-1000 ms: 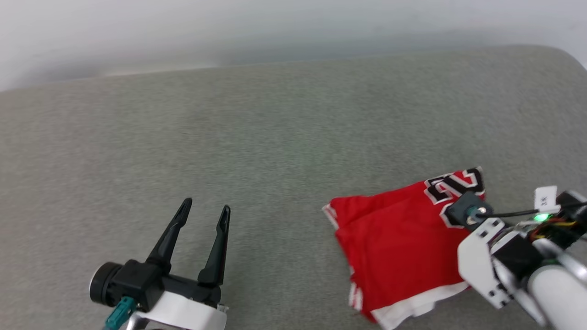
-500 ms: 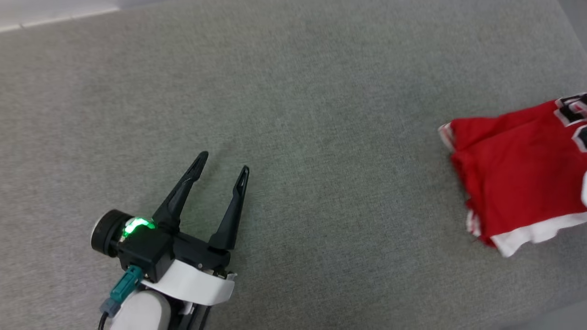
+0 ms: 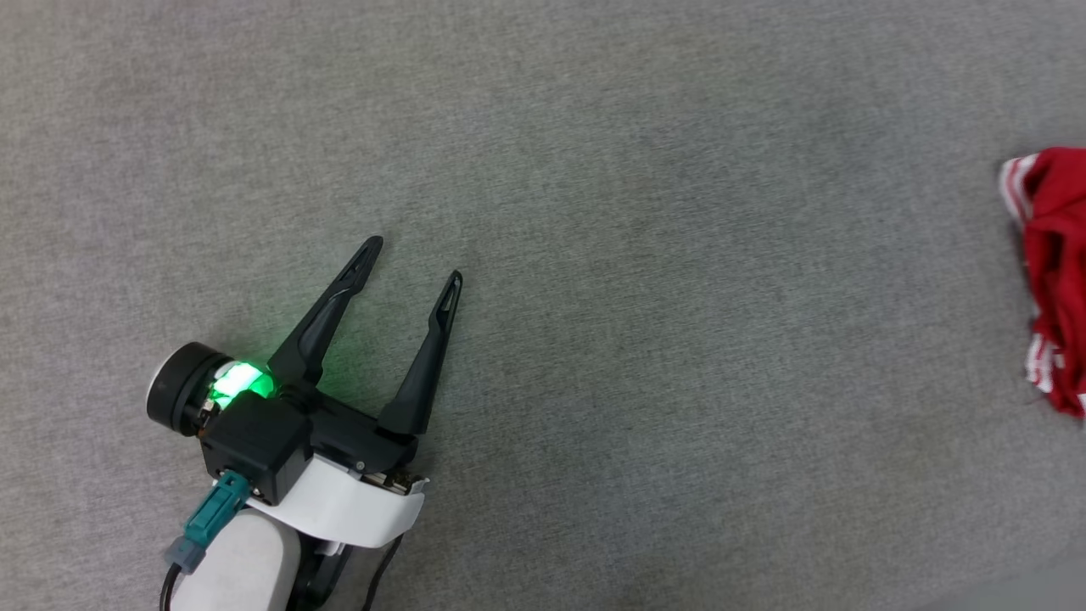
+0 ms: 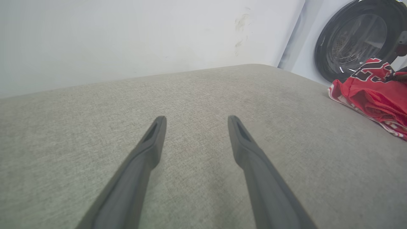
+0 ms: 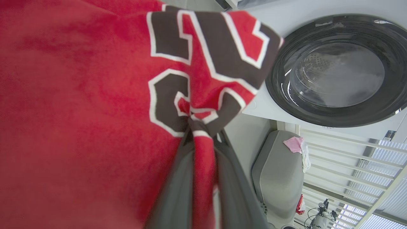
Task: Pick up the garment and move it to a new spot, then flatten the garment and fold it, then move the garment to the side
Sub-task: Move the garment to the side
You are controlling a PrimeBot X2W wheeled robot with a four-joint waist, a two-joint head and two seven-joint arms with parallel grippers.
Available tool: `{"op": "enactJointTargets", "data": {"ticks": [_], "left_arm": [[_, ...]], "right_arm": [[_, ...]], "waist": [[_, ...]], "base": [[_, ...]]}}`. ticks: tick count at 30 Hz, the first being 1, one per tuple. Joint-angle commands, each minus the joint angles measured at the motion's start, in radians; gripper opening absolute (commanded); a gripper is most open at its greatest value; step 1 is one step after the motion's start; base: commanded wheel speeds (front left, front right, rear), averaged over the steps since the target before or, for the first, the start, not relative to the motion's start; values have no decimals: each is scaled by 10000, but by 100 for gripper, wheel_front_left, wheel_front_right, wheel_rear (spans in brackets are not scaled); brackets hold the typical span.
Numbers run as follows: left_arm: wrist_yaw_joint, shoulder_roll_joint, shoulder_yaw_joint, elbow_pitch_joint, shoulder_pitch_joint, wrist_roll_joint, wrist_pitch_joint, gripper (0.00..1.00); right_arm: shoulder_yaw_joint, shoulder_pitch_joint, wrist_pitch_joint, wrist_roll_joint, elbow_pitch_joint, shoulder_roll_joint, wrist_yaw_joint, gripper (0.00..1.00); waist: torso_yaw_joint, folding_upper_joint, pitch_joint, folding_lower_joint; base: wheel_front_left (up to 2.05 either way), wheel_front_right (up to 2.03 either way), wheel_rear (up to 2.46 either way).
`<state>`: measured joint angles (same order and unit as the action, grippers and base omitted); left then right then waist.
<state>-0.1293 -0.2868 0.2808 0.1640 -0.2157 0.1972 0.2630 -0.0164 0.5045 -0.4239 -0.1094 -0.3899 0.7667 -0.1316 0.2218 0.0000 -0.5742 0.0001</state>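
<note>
I am shifting the garment (image 5: 79, 111), a red soft jersey T-shirt with black-and-white lettering, in the right gripper (image 5: 203, 135) near a round dark-glass washing-machine door (image 5: 334, 73).

The right gripper's two dark fingers are clamping a bunched fold right at the lettering, with the rest of the cloth spreading away to one side of them. The left gripper (image 3: 412, 262) is hanging spread and empty low over the grey woven fabric surface (image 3: 645, 255), and the garment is held well apart off to its right, at the far side of that surface. I am judging this to be a move of the garment. With only one narrow pinch on slack jersey, I am planning to travel slowly and low, letting the cloth trail rather than swing so its layers do not slide apart, and to rest it down before letting go.
</note>
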Motion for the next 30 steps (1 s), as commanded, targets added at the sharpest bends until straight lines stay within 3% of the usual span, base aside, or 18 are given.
{"op": "enactJointTargets", "data": {"ticks": [1,6,7,8,9,15,22,30], "left_arm": [[-13,-48,-15,38,-170,18,21,100],[-13,-51,-44,36,-135,33,21,100],[-13,-40,-43,13,-116,30,21,100],[-13,-15,-39,-17,-104,26,21,100],[-13,22,-37,-28,-98,27,21,100],[-13,330,-180,-181,114,88,21,100],[-13,847,-771,-395,664,178,22,100],[12,1523,-2257,-567,1699,30,19,100]], "right_arm": [[180,201,151,-132,-223,-74,17,0],[574,345,364,-402,-656,-270,17,0],[685,386,335,-432,-727,-345,17,5],[731,390,285,-476,-788,-428,17,69],[761,398,320,-543,-772,-481,17,100],[890,655,371,-852,-282,-732,17,100],[938,629,847,-433,884,-1276,16,100],[1051,-290,2044,58,3083,-3293,14,100]], "waist": [[-89,0,-78,-1],[-135,0,-69,-1],[-140,0,-36,-1],[-144,0,20,-1],[-149,0,88,-1],[-209,0,886,-1],[-541,0,2382,-1],[-1094,0,3983,-1]], "base": [[0,0,0],[0,0,0],[0,0,0],[0,0,0],[0,0,0],[0,0,0],[0,0,0],[0,0,0]]}}
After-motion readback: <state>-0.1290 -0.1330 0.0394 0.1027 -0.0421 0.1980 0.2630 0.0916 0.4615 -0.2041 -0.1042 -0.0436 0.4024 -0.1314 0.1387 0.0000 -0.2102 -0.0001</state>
